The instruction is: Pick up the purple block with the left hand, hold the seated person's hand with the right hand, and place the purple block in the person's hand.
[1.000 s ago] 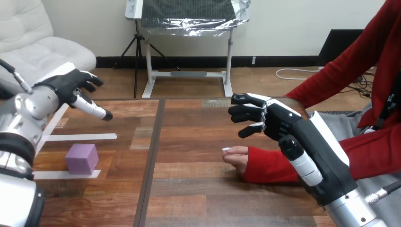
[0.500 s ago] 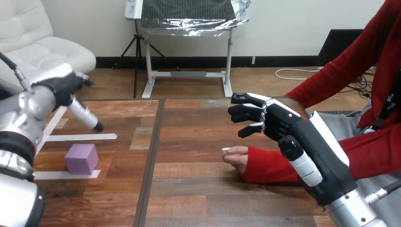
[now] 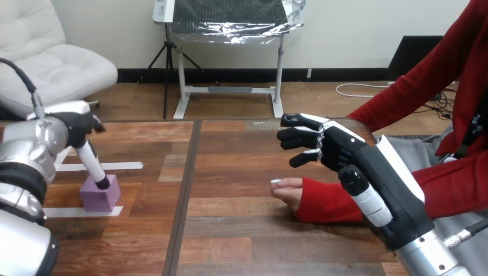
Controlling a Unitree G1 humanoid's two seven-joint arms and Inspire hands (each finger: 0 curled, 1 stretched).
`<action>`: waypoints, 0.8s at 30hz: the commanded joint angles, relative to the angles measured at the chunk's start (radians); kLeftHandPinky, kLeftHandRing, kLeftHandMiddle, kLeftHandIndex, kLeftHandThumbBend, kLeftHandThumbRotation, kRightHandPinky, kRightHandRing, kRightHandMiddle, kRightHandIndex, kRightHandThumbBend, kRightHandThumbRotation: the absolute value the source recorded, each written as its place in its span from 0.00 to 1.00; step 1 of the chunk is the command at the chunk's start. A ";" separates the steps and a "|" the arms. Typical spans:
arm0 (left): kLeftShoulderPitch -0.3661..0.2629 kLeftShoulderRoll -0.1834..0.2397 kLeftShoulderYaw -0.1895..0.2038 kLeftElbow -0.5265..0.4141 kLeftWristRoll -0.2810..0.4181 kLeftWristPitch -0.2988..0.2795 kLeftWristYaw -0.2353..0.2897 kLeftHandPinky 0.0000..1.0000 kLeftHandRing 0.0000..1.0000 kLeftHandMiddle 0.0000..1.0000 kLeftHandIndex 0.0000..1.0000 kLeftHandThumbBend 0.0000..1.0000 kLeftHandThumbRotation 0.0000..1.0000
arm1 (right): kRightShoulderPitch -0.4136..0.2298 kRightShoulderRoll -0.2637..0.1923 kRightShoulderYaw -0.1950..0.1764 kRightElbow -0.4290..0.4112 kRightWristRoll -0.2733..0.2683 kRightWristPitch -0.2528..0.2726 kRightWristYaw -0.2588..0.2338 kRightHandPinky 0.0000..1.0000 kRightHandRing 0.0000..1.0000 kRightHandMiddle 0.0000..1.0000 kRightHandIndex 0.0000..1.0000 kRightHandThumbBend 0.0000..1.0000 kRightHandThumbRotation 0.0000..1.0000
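So the left hand point(image 3: 73, 123) is up over the left side of the wooden table point(image 3: 241, 230), and one long straight finger point(image 3: 92, 164) slants down from it. Its black tip hovers just over the purple block point(image 3: 98, 196). Nothing is wrapped around the block; even that one tip isn't touching it yet, so the hand is loose, not gripping. The rest of that hand's fingers are tucked behind it and hard to make out.

The block lies flat toward the table's left edge, roughly midway between the far and near edges. It looks pretty much like a cube, so I can't pick out a long axis. Top face is up, and it's turned a bit so the front and a sliver of its right face show. Its near bottom edge meets a strip of white tape point(image 3: 69, 212), and a second tape strip point(image 3: 115, 166) lies just beyond it.

The right hand point(image 3: 339, 150) hangs above the table's right side. Its fingers point(image 3: 296, 136) point toward the left edge, loosely bent and empty. The person's hand point(image 3: 288, 190) rests on the table below it, red sleeve point(image 3: 328, 201) running off to the right edge. The two hands are apart, not touching.
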 commanded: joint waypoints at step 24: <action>-0.044 -0.038 -0.096 0.047 0.061 0.027 -0.009 1.00 0.98 0.96 0.95 1.00 0.12 | -0.032 -0.001 -0.020 -0.028 0.000 -0.009 -0.011 0.65 0.76 0.77 0.81 1.00 1.00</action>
